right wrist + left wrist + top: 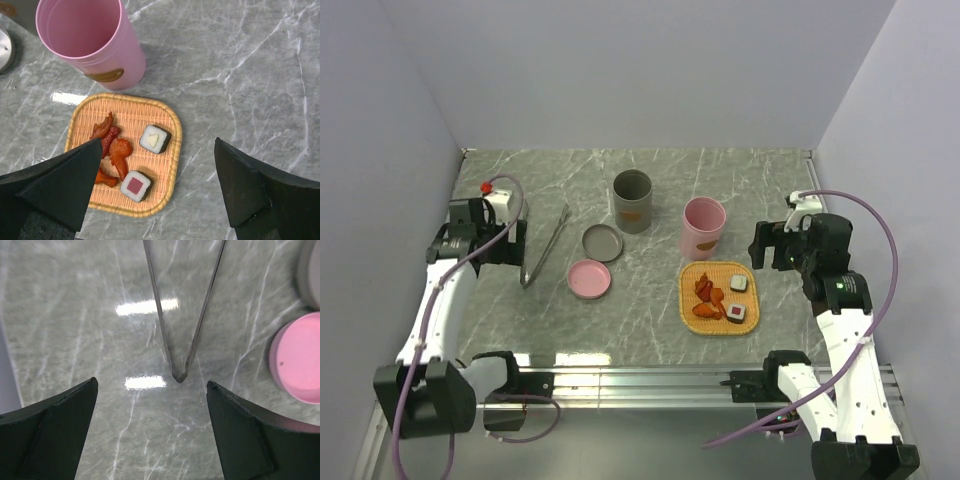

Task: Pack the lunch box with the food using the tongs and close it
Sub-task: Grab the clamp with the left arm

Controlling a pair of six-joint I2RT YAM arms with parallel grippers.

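Note:
The silver tongs lie flat on the table, their joined end just ahead of my left gripper, which stands open with bare table between its fingers. In the top view the left gripper sits just left of the tongs. The food rests on an orange woven tray: a sushi roll with a pale centre, one with a red centre, and orange-red fried chunks. My right gripper hovers open above the tray's right side. The lunch box shows as a pink tub and a grey tub, both uncovered.
A pink lid and a grey lid lie on the table between the tongs and the tray. The pink lid is to the right of the tongs. Walls close in the table at the left, back and right.

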